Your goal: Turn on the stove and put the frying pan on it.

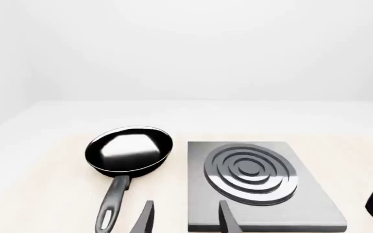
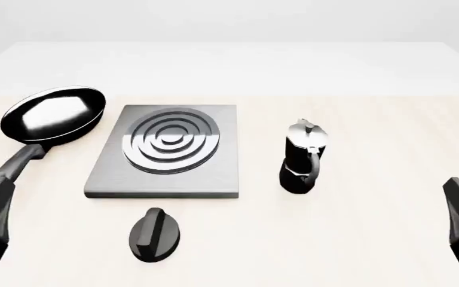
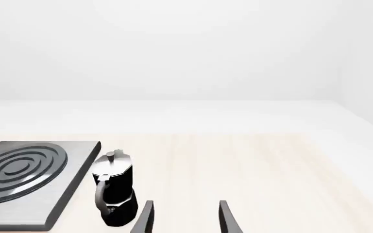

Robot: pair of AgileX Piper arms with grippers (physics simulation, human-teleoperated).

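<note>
In the front view we see the frying pan [image 2: 54, 115] at the upper left of the frame: a round, glossy black pan with a thin silver rim and a mirror-bright inside, its long black handle running down toward the lower left edge. It rests on the pale table [image 2: 373, 239], just beside the stove [image 2: 165, 152], not on it. The stove is a flat square grey metal plate left of centre, with raised concentric rings on top; its separate round black knob [image 2: 155, 234] with a ridge lies just below the plate, near the bottom of the frame. A black moka pot [image 2: 302, 158] stands upright right of centre, clear of the plate. Our left gripper [image 1: 184, 218] shows two fingers spread apart with nothing between them, and our right gripper [image 3: 184, 218] likewise stands parted and holds nothing, near the moka pot in its own view.
</note>
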